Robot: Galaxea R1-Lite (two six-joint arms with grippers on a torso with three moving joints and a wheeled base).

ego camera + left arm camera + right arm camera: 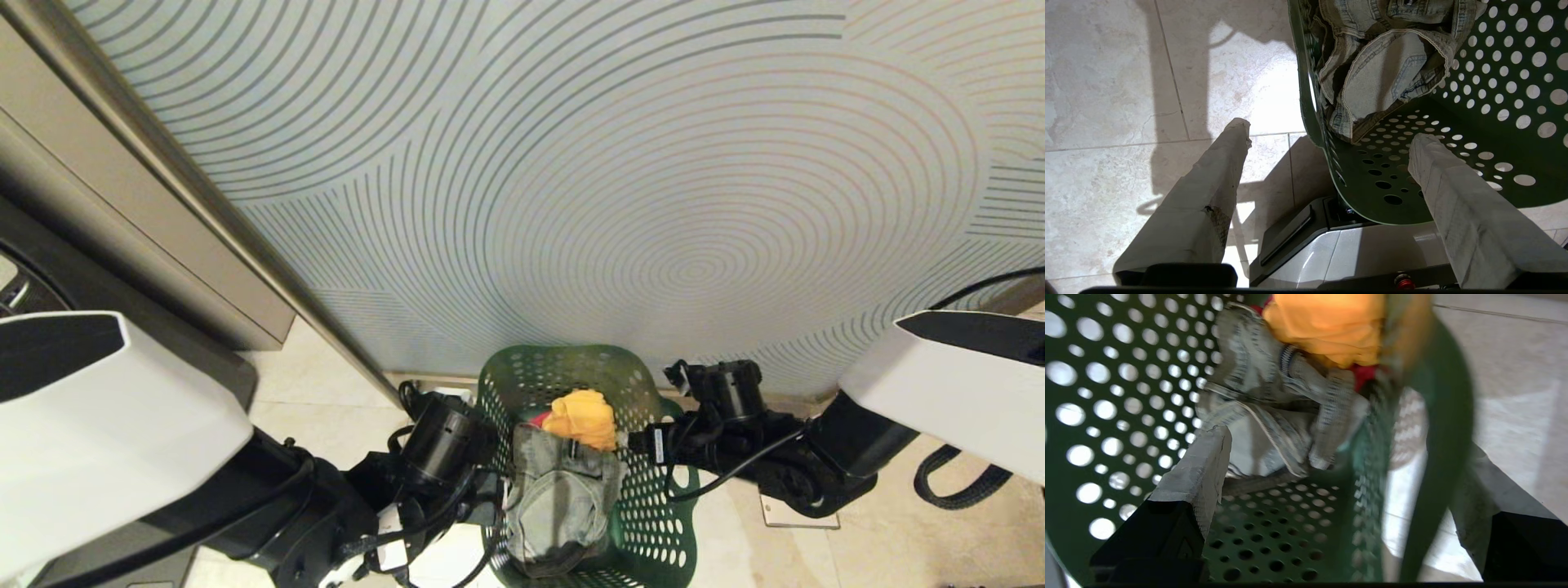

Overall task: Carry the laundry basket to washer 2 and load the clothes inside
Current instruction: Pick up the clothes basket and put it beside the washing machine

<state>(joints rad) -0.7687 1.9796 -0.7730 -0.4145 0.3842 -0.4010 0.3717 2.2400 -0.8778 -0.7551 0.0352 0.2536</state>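
Observation:
The dark green laundry basket (pixel 645 523) sits low between my two arms. It holds the clothes: grey jeans (pixel 559 498), a yellow-orange cloth (pixel 581 418) and a sliver of red cloth (pixel 1365 373). My left gripper (pixel 1331 134) is open and straddles the basket's left rim, with one finger (pixel 1224 171) outside over the floor and the other inside. My right gripper (pixel 1345 451) is open across the right rim and loop handle (pixel 1445 457), one finger (pixel 1202 473) inside near the jeans. Washer 2's label is out of view.
A frosted glass panel with curved lines (pixel 620 180) stands just behind the basket. A dark machine front with a chrome curve (pixel 20 294) shows at the far left. My own grey-white base (pixel 1355 253) lies under the basket's near end, on a beige tiled floor (pixel 1106 102).

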